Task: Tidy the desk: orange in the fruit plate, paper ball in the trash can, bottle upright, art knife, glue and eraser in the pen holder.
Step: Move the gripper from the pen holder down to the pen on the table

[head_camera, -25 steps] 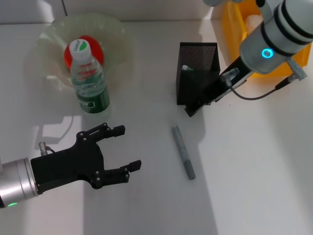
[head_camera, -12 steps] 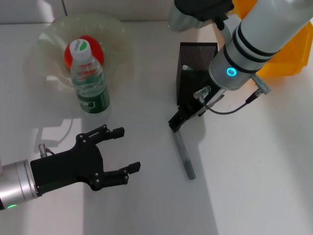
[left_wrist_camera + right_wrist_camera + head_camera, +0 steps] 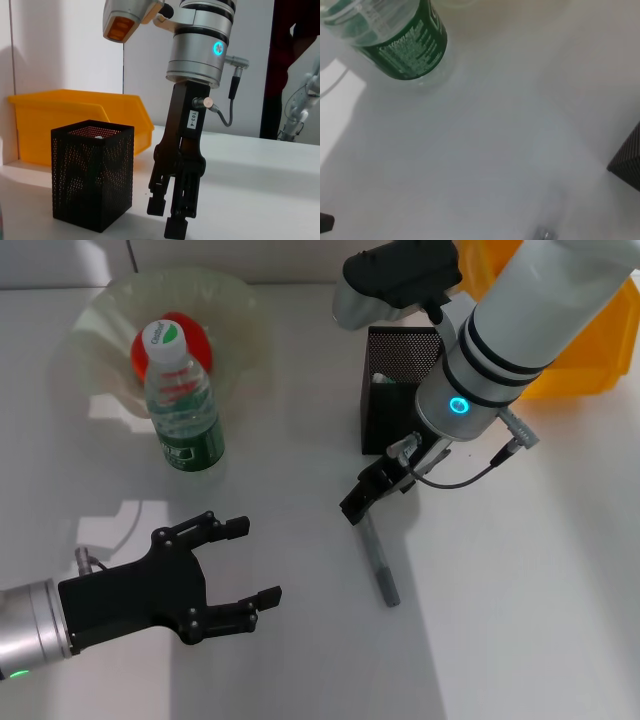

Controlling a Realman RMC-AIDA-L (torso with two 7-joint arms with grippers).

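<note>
The bottle (image 3: 183, 400) stands upright in front of the fruit plate (image 3: 100, 310), which holds the orange (image 3: 190, 335). The grey art knife (image 3: 378, 560) lies flat on the table in front of the pen holder (image 3: 403, 390). My right gripper (image 3: 365, 495) points down just above the knife's far end, fingers wide apart and empty; it also shows in the left wrist view (image 3: 167, 220). A small pale thing (image 3: 98, 136) lies inside the pen holder. My left gripper (image 3: 235, 565) is open and empty at the near left. The paper ball, glue and eraser are out of view.
The yellow trash can (image 3: 595, 370) stands at the far right behind my right arm, right of the pen holder (image 3: 92, 180). The right wrist view shows the bottle's green label (image 3: 395, 35) and the knife's tip (image 3: 545, 232).
My right gripper has left the pen holder and come forward and down over the knife's far end. My left gripper has drawn back slightly toward the near edge.
</note>
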